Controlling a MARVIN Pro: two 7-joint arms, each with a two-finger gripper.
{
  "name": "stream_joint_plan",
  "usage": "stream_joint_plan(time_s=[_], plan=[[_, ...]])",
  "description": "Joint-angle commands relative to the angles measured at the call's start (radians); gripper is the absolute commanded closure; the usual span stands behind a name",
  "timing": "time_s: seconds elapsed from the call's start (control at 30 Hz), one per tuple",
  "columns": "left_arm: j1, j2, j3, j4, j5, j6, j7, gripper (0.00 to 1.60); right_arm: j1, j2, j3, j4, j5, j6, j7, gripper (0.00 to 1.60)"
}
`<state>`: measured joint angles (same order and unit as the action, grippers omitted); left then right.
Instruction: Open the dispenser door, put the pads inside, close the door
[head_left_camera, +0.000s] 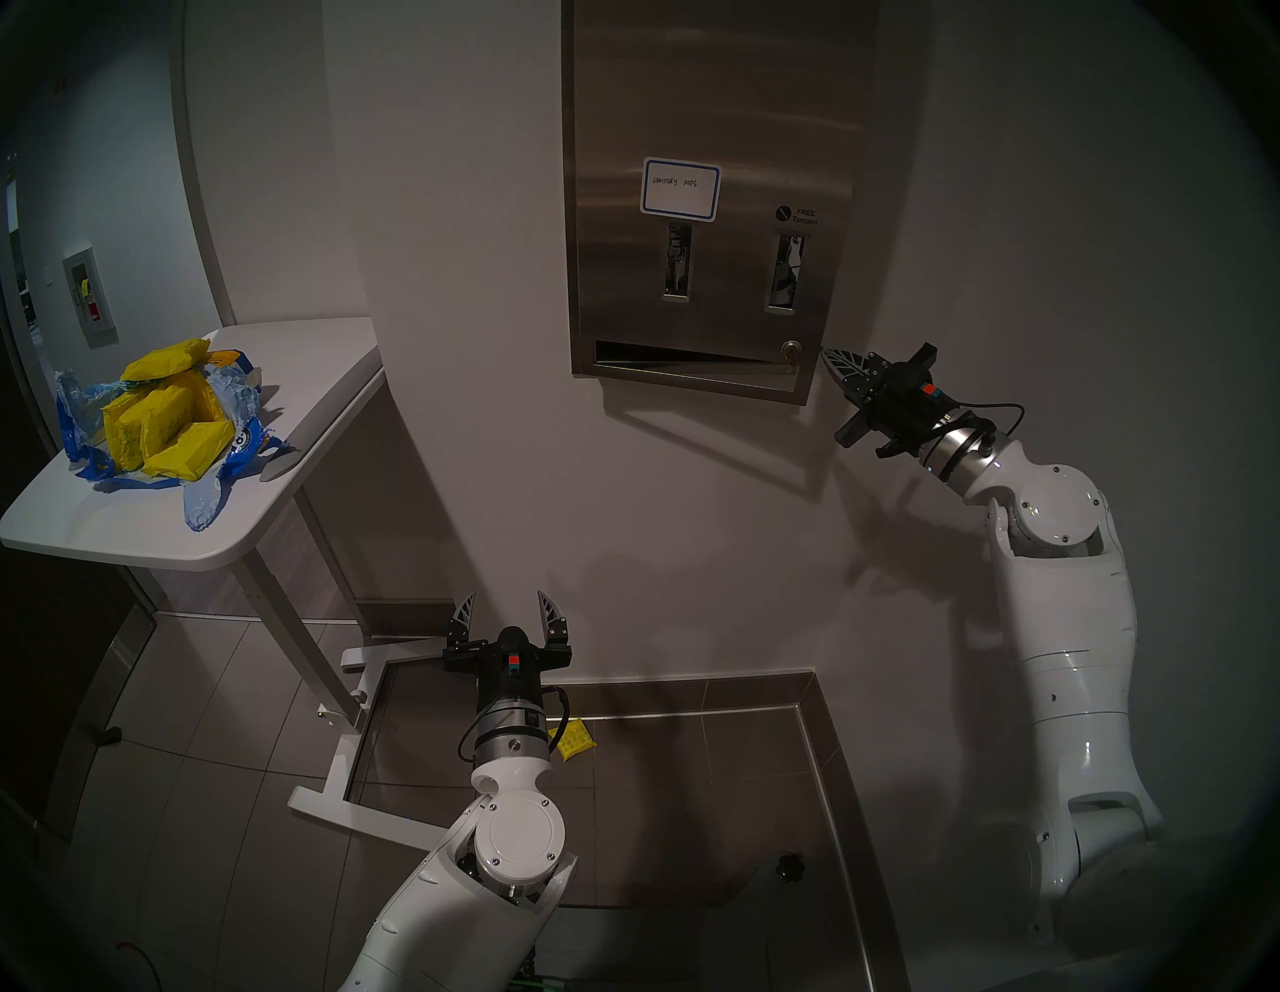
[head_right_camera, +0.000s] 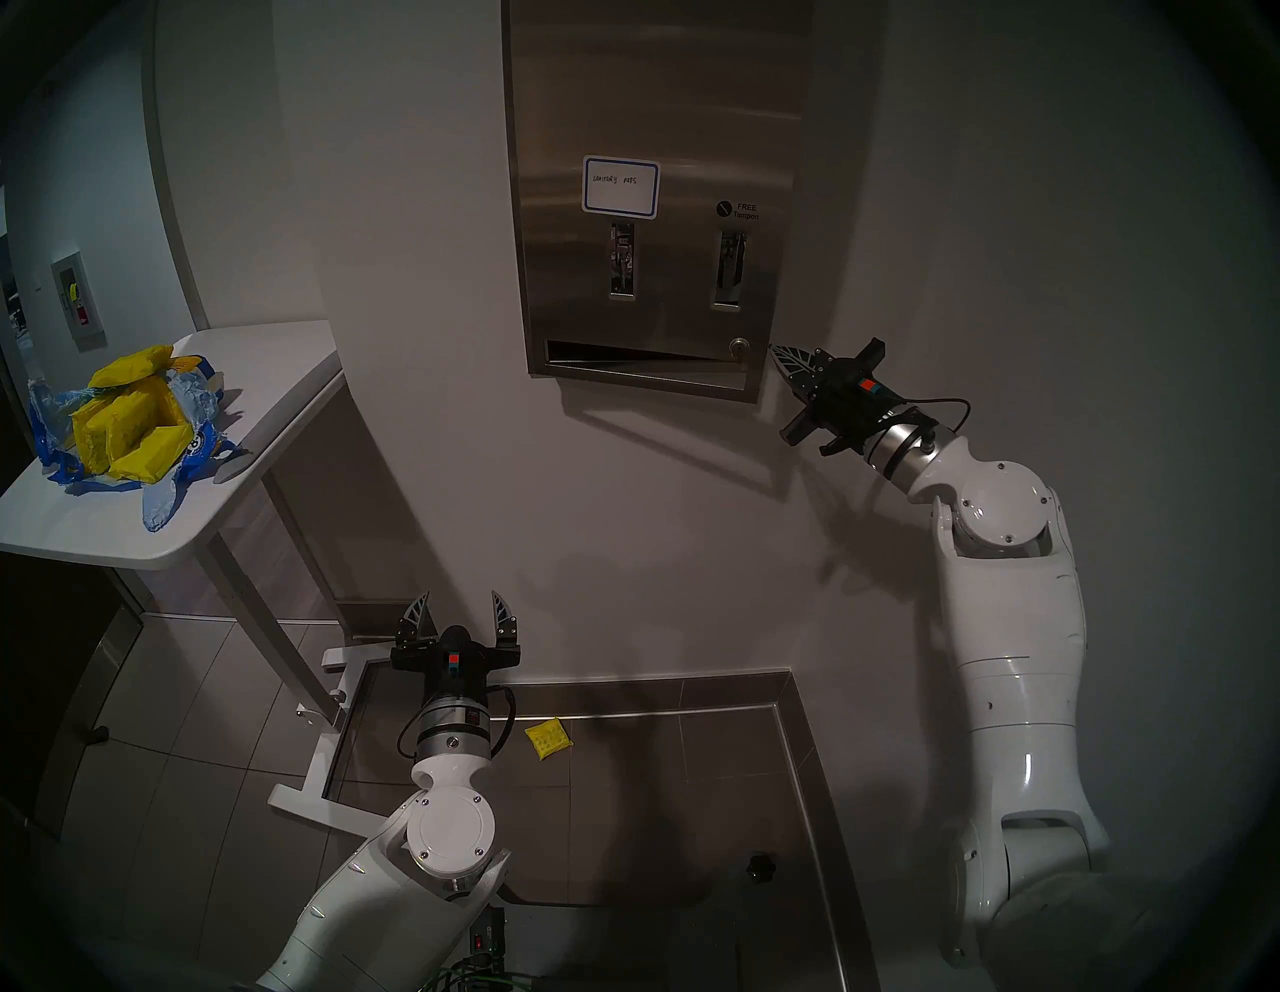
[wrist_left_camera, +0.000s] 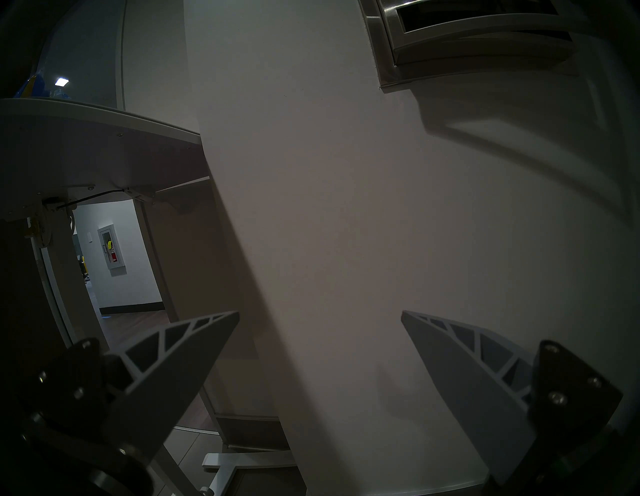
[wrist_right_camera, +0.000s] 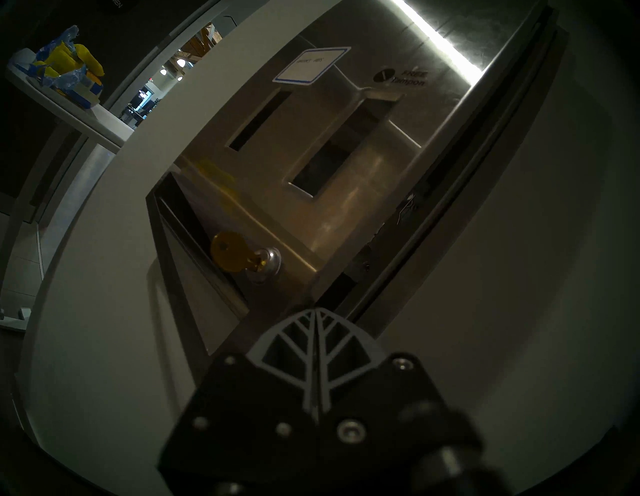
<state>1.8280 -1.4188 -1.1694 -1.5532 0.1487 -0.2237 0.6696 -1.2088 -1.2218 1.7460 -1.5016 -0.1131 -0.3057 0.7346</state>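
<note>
The dispenser (head_left_camera: 692, 384) is a steel cabinet on the wall. Its door (head_left_camera: 706, 125) carries a blue-bordered label (head_left_camera: 681, 189) and a lock (head_left_camera: 791, 348) with a brass key (wrist_right_camera: 228, 251) in it. A dark gap runs along the door's right edge in the right wrist view. My right gripper (head_left_camera: 828, 357) (wrist_right_camera: 317, 310) is shut and empty, its tip at the door's lower right edge beside the lock. Yellow pads (head_left_camera: 166, 415) lie in a torn blue bag on the table. One more pad (head_right_camera: 548, 740) lies on the floor. My left gripper (head_left_camera: 509, 603) (wrist_left_camera: 320, 313) hangs open and empty, low before the wall.
The white table (head_left_camera: 312, 388) stands left of the dispenser, its legs and base (head_left_camera: 346, 727) spreading over the tiled floor. A steel kerb (head_left_camera: 831, 762) frames the floor below the dispenser. A doorway opens at the far left.
</note>
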Motion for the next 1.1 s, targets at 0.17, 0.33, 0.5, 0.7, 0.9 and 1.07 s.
stream_joint_plan(time_s=[0.17, 0.33, 0.5, 0.7, 0.9, 1.07], plan=[[-0.019, -0.002, -0.003, -0.03, 0.001, -0.006, -0.002, 0.0, 0.097, -0.023, -0.003, 0.015, -0.017, -0.03, -0.05, 1.6], [-0.019, -0.002, -0.003, -0.03, 0.001, -0.006, -0.002, 0.0, 0.114, -0.015, -0.004, 0.035, 0.003, -0.029, -0.016, 1.6], [-0.02, -0.002, -0.002, -0.03, 0.001, -0.006, -0.002, 0.0, 0.115, 0.011, -0.004, 0.016, 0.034, -0.033, 0.047, 1.6], [-0.02, -0.002, -0.002, -0.028, 0.001, -0.007, -0.001, 0.0, 0.112, 0.039, 0.016, -0.044, 0.089, -0.016, 0.138, 1.6], [-0.02, -0.002, -0.002, -0.028, 0.001, -0.007, -0.001, 0.0, 0.105, 0.051, 0.031, -0.102, 0.142, 0.012, 0.211, 1.6], [-0.02, -0.002, -0.002, -0.028, 0.001, -0.007, -0.001, 0.0, 0.102, 0.044, 0.028, -0.145, 0.224, 0.074, 0.298, 1.6]])
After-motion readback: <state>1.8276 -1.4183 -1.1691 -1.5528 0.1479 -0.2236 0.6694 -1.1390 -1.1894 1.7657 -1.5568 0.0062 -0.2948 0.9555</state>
